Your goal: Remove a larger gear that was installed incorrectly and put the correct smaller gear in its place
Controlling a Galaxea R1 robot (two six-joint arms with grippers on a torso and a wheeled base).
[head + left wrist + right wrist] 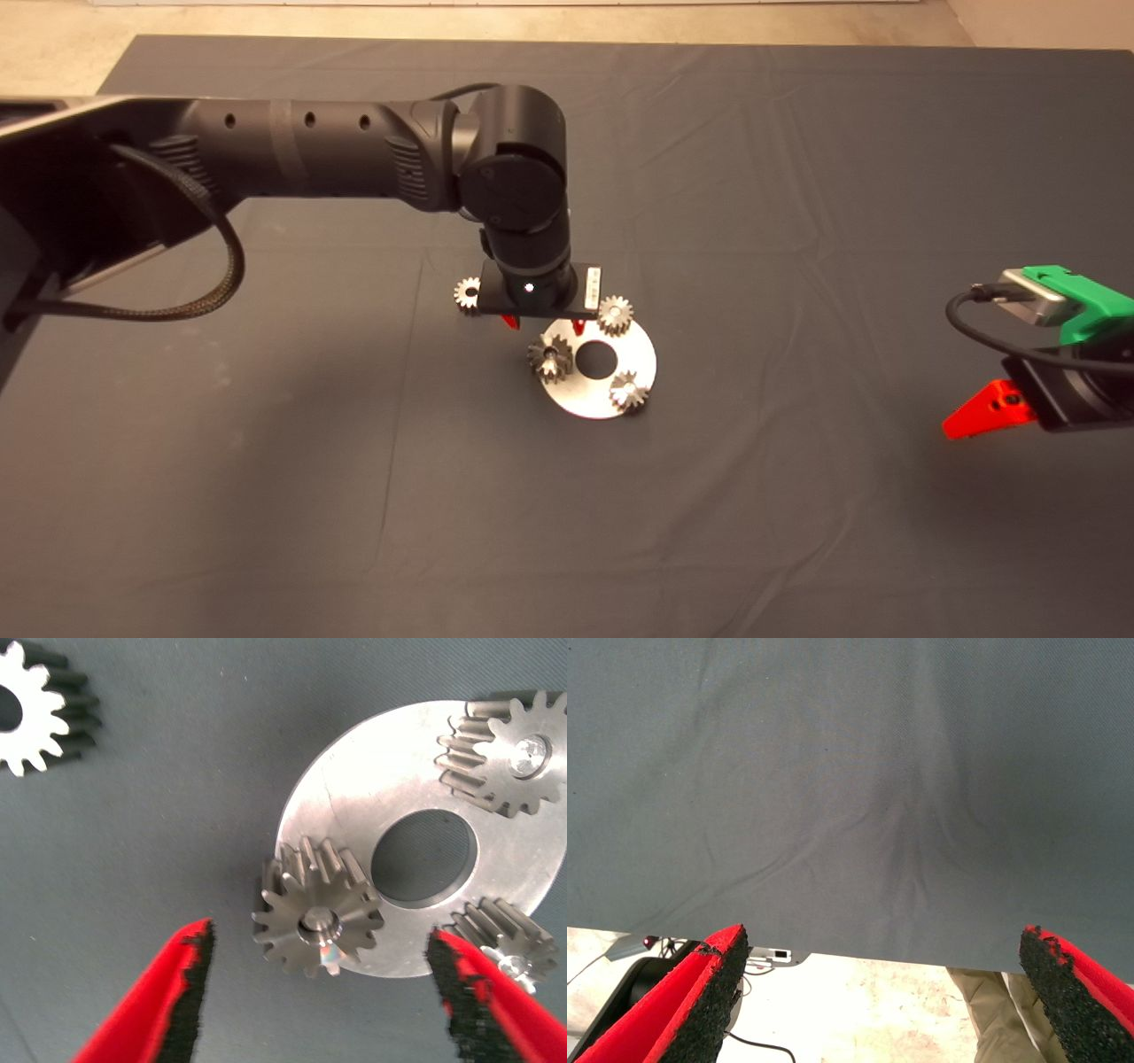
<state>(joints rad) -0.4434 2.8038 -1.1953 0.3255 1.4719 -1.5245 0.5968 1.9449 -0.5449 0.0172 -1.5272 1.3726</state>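
Note:
The larger gear [549, 357], with flared star-like teeth, sits on a pin at the edge of the round metal plate [592, 400]. Two smaller gears [615, 315] [628, 390] sit on the plate's other pins. A third smaller gear [467, 293] lies loose on the mat beside the left wrist. My left gripper [543, 325] hangs over the plate. In the left wrist view it [321, 935] is open, its fingertips [190, 948] either side of the larger gear [317, 920] and not touching it. The plate [354, 797] and the loose gear [35, 713] show there too.
My right gripper [974, 416] waits open at the mat's lower right edge. Its wrist view [881, 943] shows bare mat, the floor beyond it, a grey device with cables [638, 957] and a person's leg [992, 1010].

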